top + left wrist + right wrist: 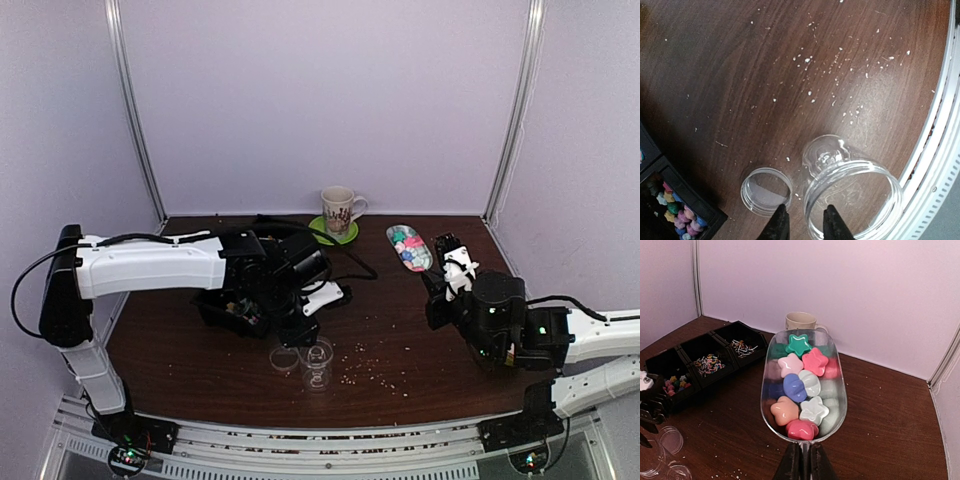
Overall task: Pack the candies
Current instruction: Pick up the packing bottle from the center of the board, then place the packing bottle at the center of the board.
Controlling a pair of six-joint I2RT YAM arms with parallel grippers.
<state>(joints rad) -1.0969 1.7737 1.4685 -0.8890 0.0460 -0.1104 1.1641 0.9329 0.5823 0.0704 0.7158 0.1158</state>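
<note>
Pastel star-shaped candies (802, 385) fill a clear scoop (840, 390). My right gripper (804, 462) is shut on the scoop's handle and holds it level above the table; in the top view the scoop (408, 247) is at the back right, ahead of the right gripper (443, 256). A clear jar (855, 167) stands open near the front edge, with its clear lid (765, 192) lying beside it. My left gripper (804, 225) is open, with one finger outside the jar's rim and one inside. More small candies (677, 212) lie in a black tray.
The black compartment tray (700, 362) holds coloured sweets and thin sticks, left of centre (232, 310). A mug (338, 208) stands on a green coaster (335, 233) at the back. Pale crumbs (370, 370) are scattered over the wood near the jar (316, 362).
</note>
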